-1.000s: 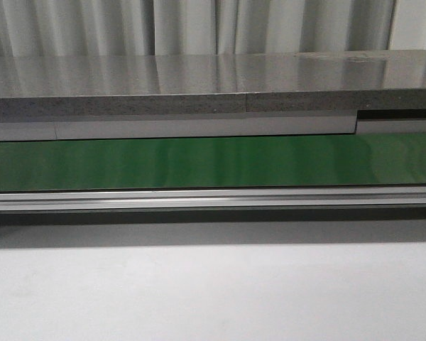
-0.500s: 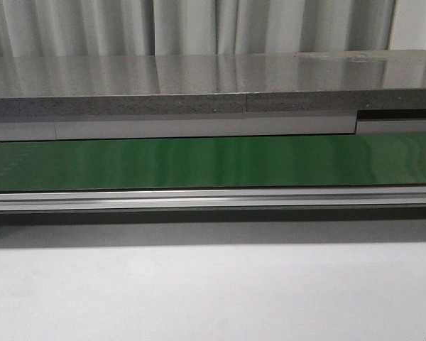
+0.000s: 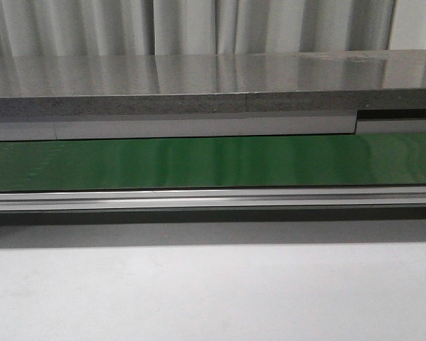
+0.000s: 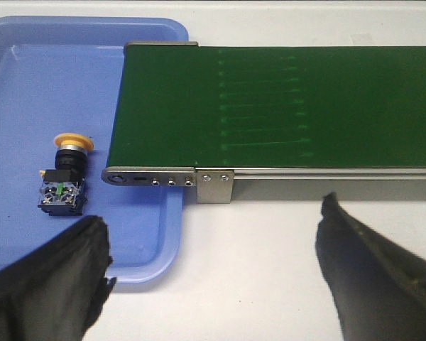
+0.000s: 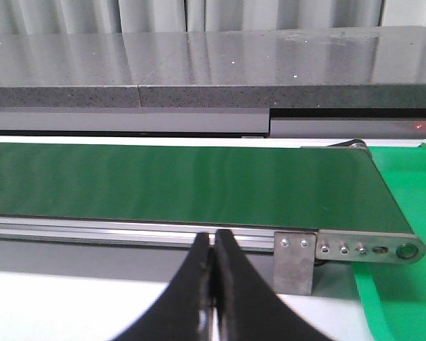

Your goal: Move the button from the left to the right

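In the left wrist view we see our left gripper (image 4: 213,277) nearest, its two dark padded fingers (image 4: 50,284) spread wide apart with nothing between them, hovering over the white table (image 4: 270,249). Just beyond the fingers lies a blue tray (image 4: 156,249), and on it the button (image 4: 64,174) lies on its side, yellow cap pointing away from us, black body toward us, close to the tray's near half and beside the end of the conveyor. The green belt (image 4: 284,99) reaches over the tray's edge, its metal end bracket (image 4: 170,177) just beside the button but not touching it.

In the right wrist view our right gripper (image 5: 213,284) has its black fingers pressed together, holding nothing. Past them runs the aluminium rail (image 5: 92,231), then the belt, ending at a roller next to a green surface (image 5: 405,199).

In the front view we see white table first, then the rail, the belt (image 3: 213,162), a grey stone-like ledge (image 3: 199,85), and pale curtains (image 3: 199,25) farthest back. Neither gripper nor the button shows there.
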Robot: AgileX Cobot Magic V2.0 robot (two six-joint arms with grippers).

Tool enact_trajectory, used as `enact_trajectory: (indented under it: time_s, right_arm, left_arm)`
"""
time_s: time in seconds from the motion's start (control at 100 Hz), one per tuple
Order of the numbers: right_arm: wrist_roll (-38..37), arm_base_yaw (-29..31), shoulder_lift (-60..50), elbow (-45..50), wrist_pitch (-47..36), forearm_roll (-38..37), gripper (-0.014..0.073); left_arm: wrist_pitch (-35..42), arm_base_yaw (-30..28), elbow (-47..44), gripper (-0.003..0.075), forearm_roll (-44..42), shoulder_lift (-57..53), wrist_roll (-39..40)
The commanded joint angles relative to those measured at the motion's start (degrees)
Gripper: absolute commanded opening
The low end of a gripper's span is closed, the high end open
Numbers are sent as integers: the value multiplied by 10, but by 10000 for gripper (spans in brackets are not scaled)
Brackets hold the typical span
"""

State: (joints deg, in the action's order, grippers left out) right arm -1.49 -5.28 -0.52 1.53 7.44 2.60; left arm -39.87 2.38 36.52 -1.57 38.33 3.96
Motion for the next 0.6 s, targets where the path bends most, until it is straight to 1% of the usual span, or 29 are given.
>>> enact_trajectory:
  time_s: [0.0, 0.11, 0.24, 0.39, 0.47, 0.59]
  right_arm:
    - [3, 1, -9, -10, -50, -5, -68]
    - [3, 1, -9, -10, -50, -5, -68]
    - [3, 1, -9, -10, -50, -5, -68]
    - [3, 1, -9, -10, -50, -5, -68]
    - [3, 1, -9, -10, -50, -5, -68]
    - [3, 1, -9, -10, -50, -5, -68]
  left_arm:
    - [18, -5, 36, 586, -8, 9, 4]
    - [-21, -24, 79, 586, -30, 42, 4]
    - [-55, -69, 142, 585, -60, 104, 4]
    - [-54, -133, 196, 585, -55, 184, -21]
    - [-54, -157, 219, 585, -48, 226, -40]
    - [-44, -182, 240, 585, -44, 291, -40]
